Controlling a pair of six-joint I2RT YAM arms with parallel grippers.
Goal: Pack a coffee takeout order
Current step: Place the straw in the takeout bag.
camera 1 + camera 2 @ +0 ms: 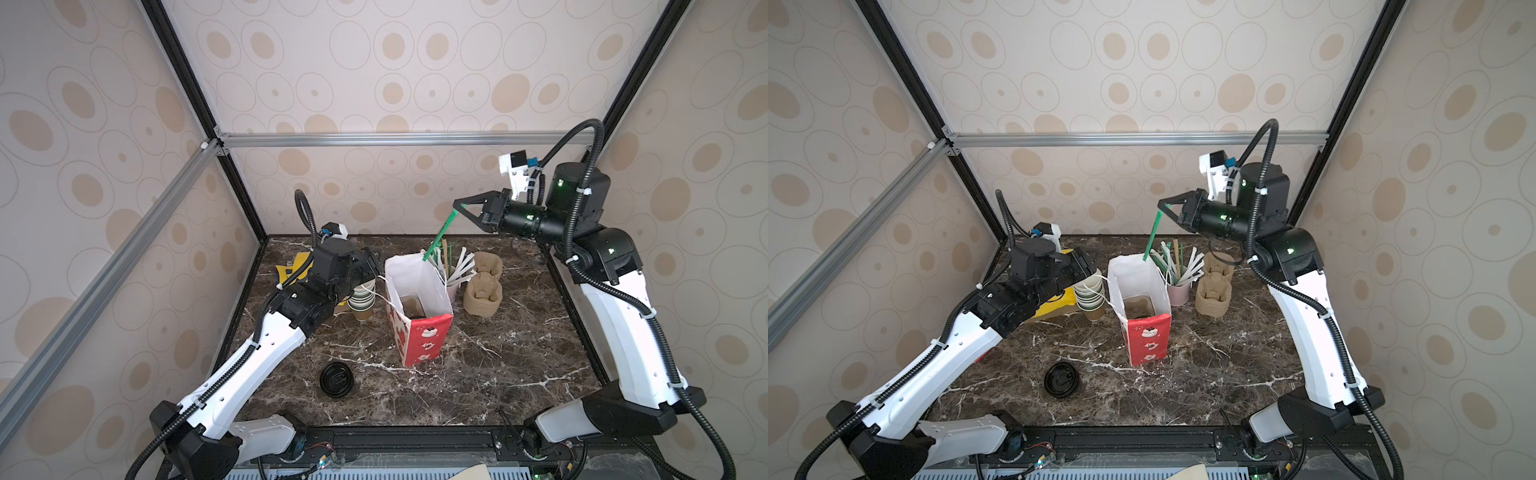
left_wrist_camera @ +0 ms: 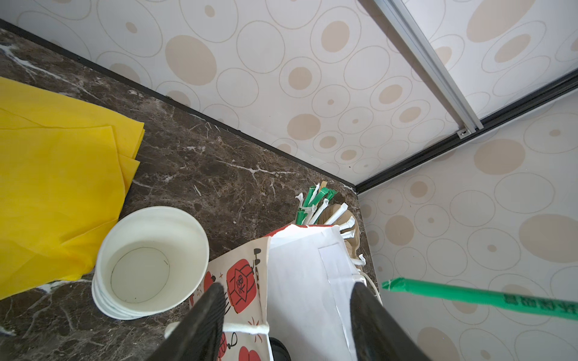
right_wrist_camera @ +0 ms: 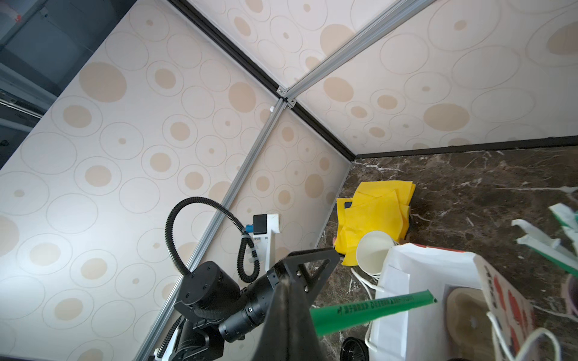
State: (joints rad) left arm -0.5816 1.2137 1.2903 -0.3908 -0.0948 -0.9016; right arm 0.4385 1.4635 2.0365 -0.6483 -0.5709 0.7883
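On the desk (image 1: 498, 374) a bag (image 1: 428, 332) is stood in the middle, tray (image 1: 410, 306) sat at its bottom; the napkin (image 2: 62, 187) is left by the back left corner. The left gripper (image 2: 286, 284) is spread at the bag's rim, and a straw (image 1: 439, 237) is pinched by the right gripper (image 1: 457, 204) above it.

1. Left gripper (image 2: 287, 286): both fingers (image 2: 203, 322) run out of the left wrist view's frame. Whether they touch the paper bag (image 2: 300, 281) cannot be told.
2. Green wrapped straw (image 1: 440, 237): its upper end is hidden between the right gripper (image 1: 458, 205)'s pressed-together fingers, and its print cannot be read.
3. Pulp cup tray (image 1: 410, 305): only a patch shows deep inside the bag.
4. Yellow napkins (image 1: 291, 272): largely covered by the left arm in both top views.
5. Pink cup (image 1: 1177, 294): mostly behind the bag.
6. Black round thing (image 3: 353, 348): cut by the frame in the right wrist view, but plainly a cup lid in both top views.
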